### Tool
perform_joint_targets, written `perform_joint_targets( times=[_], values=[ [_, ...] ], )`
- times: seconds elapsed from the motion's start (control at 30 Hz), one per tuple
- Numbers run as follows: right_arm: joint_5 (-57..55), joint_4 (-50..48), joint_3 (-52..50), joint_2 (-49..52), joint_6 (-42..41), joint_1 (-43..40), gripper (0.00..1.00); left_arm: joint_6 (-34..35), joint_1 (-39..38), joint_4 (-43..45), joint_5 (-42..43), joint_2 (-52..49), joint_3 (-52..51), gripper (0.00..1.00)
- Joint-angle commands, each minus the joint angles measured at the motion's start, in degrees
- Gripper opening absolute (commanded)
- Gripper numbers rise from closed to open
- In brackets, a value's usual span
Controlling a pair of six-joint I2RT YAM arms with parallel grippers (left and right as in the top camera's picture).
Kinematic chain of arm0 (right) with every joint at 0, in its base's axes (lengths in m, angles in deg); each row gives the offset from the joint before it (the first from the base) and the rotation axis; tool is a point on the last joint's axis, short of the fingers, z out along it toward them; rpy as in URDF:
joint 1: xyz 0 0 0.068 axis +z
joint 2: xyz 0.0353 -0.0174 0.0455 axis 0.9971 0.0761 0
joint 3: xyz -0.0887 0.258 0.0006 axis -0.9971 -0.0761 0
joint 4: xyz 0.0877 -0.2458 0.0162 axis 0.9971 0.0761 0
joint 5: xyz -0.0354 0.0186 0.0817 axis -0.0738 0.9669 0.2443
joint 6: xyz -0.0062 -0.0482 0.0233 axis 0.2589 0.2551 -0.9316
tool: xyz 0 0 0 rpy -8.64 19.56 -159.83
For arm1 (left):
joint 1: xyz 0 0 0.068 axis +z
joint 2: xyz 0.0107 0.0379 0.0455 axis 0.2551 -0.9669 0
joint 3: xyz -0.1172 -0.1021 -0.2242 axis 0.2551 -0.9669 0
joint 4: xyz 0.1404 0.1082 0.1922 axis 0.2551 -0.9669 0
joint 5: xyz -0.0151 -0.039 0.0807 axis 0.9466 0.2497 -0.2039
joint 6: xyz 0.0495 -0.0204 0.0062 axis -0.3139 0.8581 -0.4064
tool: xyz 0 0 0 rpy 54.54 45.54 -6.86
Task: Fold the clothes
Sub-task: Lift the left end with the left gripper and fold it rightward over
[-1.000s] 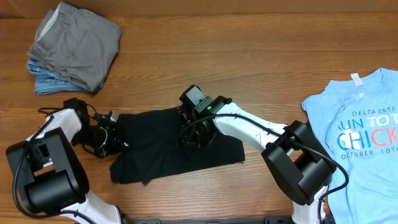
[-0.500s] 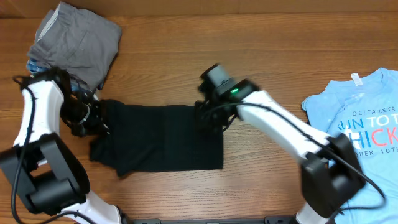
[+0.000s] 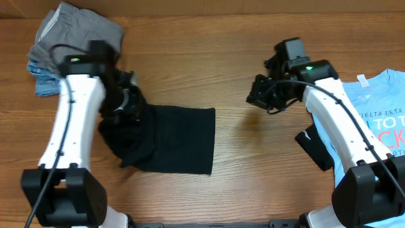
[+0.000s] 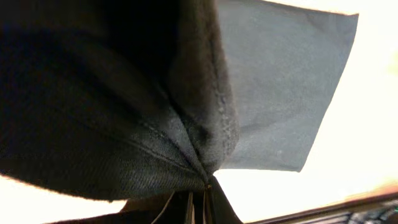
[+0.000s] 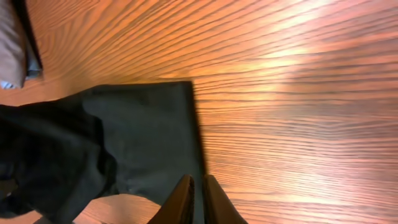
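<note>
Black cloth, the black tee (image 3: 174,139), lies on the wooden table (image 3: 240,44) left of centre in the overhead view, flat on its right side and bunched up on its left. The left end effector (image 3: 130,104) is clamped on that bunched part. The right end effector (image 3: 259,95) hangs over bare wood, well apart from the black tee, its fingers together and holding nothing. A grey pile (image 3: 79,35) sits at the far left corner and a light-blue tee (image 3: 373,126) lies at the right edge. In the left wrist view the black tee (image 4: 112,106) fills most of the frame, its folds gathered to a pinch at the left end effector (image 4: 200,202). In the right wrist view the right end effector (image 5: 198,202) shows two fingers (image 5: 183,200) nearly touching, nothing between them, above bare wood beside the black tee (image 5: 124,143).
</note>
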Motion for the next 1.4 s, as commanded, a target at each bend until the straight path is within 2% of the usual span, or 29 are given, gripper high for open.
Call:
perform_joint_targets(
  times=[0.0,0.23,0.33,0.47,0.53,0.7,0.87,0.97,1.07,1.23,1.37],
  values=[
    [0.1,0.6,0.9,-1.7,3.4,-0.4,0.09,7.2,-5.8,1.4,-4.1,-1.5,-0.5,0.04],
    [0.1,0.6,0.9,-1.7,3.4,-0.5,0.10,12.9,-17.5,4.8,-4.6,-5.1,-0.5,0.07],
    [0.1,0.6,0.9,-1.7,3.4,-0.5,0.10,14.7,-20.8,5.0,-5.6,-6.9,-0.5,0.18],
    [0.1,0.8,0.9,-1.7,3.7,-0.5,0.12,16.7,-23.3,5.5,-3.9,-7.5,-0.4,0.41],
    [0.1,0.9,0.9,-1.7,4.7,-0.5,0.14,16.7,-23.5,4.7,-3.6,-7.4,1.0,0.45],
    [0.2,1.2,0.9,-1.7,5.1,-0.5,0.21,15.1,-21.9,-1.7,-4.2,-7.4,10.2,0.47],
    [8.0,1.4,0.5,-1.6,12.4,1.6,0.31,13.4,-18.8,-10.4,-12.1,-7.3,21.1,0.52],
    [8.3,2.4,-0.3,-1.3,13.2,6.0,0.41,12.7,-16.6,-12.7,-14.5,-7.2,24.2,0.57],
    [6.1,3.0,-1.7,0.2,13.3,12.2,0.55,12.1,-14.9,-12.8,-14.0,-7.3,24.3,0.59],
    [-1.1,0.4,-6.1,4.0,13.3,20.7,0.58,12.0,-13.7,-13.3,-14.0,-7.3,24.3,0.59],
    [-2.0,-4.0,-9.1,8.1,13.0,24.1,0.57,10.7,-13.7,-13.3,-14.0,-7.3,24.3,0.61]
  ],
)
